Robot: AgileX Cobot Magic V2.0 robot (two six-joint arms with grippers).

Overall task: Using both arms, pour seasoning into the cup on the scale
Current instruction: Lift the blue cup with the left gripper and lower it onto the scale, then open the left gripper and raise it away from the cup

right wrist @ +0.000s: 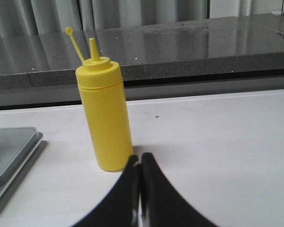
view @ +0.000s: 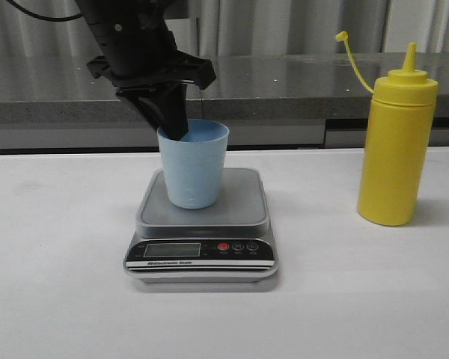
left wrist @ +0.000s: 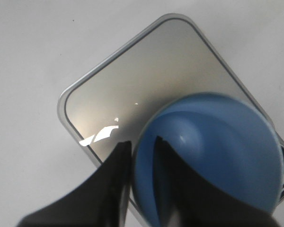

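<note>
The pale blue cup (view: pixel 194 163) stands upright on the platform of the silver-grey scale (view: pixel 202 224). My left gripper (view: pixel 176 129) comes down from above and is opening at the cup's rim, one finger inside and one outside; the left wrist view shows the cup (left wrist: pixel 217 151) and scale platform (left wrist: pixel 146 80) with the gripper (left wrist: pixel 142 146) astride the wall. The yellow seasoning bottle (view: pixel 396 142) stands upright at the right, cap off on its tether. The right gripper (right wrist: pixel 140 158) is shut and empty, just in front of the bottle (right wrist: pixel 105 118); it is out of the front view.
A grey stone counter ledge (view: pixel 299 86) runs along the back of the white table (view: pixel 60 284). The scale's corner (right wrist: pixel 9 151) shows at the edge of the right wrist view.
</note>
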